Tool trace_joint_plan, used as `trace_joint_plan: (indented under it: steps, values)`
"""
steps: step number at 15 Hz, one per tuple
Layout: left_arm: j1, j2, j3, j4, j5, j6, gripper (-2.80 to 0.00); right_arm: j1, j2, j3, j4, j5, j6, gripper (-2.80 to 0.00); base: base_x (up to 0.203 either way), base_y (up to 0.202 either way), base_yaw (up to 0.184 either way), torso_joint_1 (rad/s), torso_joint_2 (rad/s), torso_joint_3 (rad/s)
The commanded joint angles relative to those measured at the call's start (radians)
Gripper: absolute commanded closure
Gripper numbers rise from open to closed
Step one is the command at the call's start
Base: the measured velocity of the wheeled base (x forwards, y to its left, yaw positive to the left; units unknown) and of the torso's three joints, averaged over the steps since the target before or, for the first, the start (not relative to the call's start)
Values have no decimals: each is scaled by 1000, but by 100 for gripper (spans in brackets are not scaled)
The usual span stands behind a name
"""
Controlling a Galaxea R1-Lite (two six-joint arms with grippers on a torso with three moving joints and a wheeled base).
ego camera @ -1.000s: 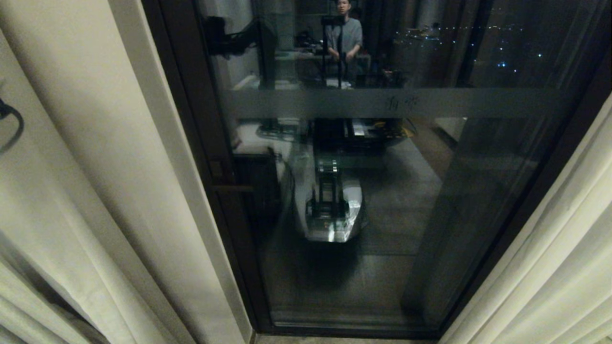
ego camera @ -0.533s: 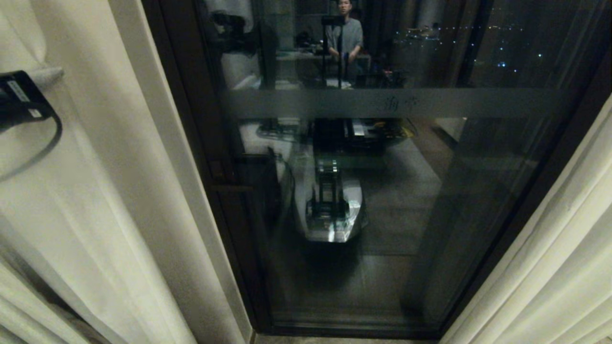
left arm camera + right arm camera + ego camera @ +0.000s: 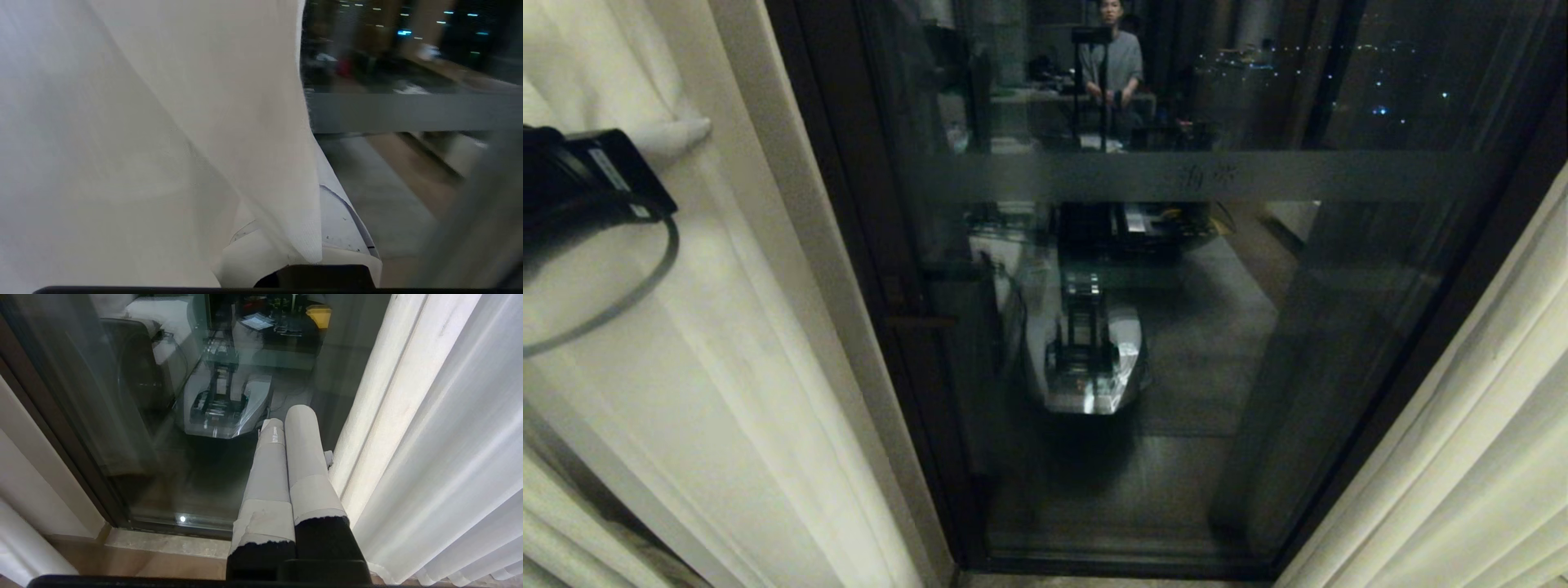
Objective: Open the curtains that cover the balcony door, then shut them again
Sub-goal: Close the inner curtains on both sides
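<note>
Dark balcony door [image 3: 1176,327] dead ahead, glass bare between the curtains [image 3: 727,367] drawn to either side, reflections muddying everything behind it. Left gripper [image 3: 286,245] mostly buried in folds of the left panel, fingers clamped on that fabric, raised at the left edge with only its black wrist showing. Right gripper [image 3: 286,457] low beside the right panel, fingers pressed together, holding nothing.

Cream pleated fabric curtains [image 3: 727,367] hang parted at left and right, exposing the dark-framed glass balcony door [image 3: 1176,327] between.
</note>
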Motion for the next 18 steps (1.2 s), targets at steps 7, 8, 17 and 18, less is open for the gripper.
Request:
trace_joint_plan:
  steps: [7,8,17,18]
  values:
    - [-57,12,16,-4,-6,-3,0,0,0,0,0,1,-1,0,0,0,0,0,0,0]
    - [-57,12,17,-4,-9,-3,0,0,0,0,0,1,-1,0,0,0,0,0,0,0]
    - [-77,3,20,-4,-13,-1,0,0,0,0,0,1,-1,0,0,-66,2,2,2,0]
    - [-83,3,20,-4,-12,-1,0,0,1,0,0,1,-1,0,0,-204,-1,-12,-2,1]
